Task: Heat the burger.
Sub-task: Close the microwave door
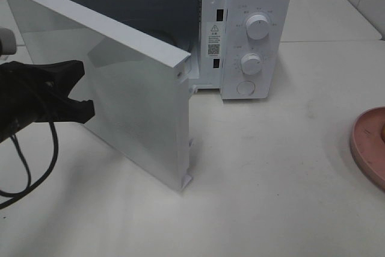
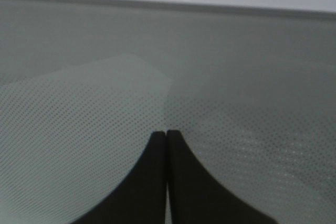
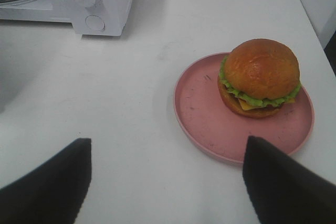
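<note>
My left gripper (image 2: 167,145) has its jaws together, tips right up against the dotted glass of the microwave door (image 1: 120,82), which stands swung wide at the left of the high frame. My right gripper (image 3: 167,182) has its jaws spread wide above the white bench (image 3: 121,108). Beyond them the burger (image 3: 260,77) sits on the pink plate (image 3: 205,114), right of centre. The microwave (image 1: 252,34) stands farthest, upper frame.

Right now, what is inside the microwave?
Through the open door, the microwave cavity looks dark with no food visible; the door covers its left part. The burger sits on the plate.
</note>
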`<state>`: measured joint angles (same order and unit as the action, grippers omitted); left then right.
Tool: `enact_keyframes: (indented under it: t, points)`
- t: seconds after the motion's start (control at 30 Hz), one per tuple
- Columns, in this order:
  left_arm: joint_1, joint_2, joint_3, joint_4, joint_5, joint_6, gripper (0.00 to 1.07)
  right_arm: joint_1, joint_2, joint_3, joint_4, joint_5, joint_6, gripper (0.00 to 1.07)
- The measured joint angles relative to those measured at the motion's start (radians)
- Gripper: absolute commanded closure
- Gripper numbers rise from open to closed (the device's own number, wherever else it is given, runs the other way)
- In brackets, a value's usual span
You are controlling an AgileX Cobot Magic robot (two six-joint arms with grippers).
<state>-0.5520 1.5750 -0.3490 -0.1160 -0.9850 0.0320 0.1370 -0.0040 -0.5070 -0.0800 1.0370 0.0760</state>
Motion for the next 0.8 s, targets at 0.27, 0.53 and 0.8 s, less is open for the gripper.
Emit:
enact_keyframes:
  t: [0.27,0.53,0.8]
  points:
    - [-0.111,0.088,-0.097,-0.205,0.0,0.089,1.07,0.0,0.0,0.0,0.0,0.0,0.0,0.32]
    - [-0.177,0.183,-0.259,-0.415,0.017,0.186,1.07,0.0,0.0,0.0,0.0,0.0,0.0,0.32]
    - [-0.179,0.246,-0.399,-0.521,0.065,0.258,1.07,0.0,0.0,0.0,0.0,0.0,0.0,0.32]
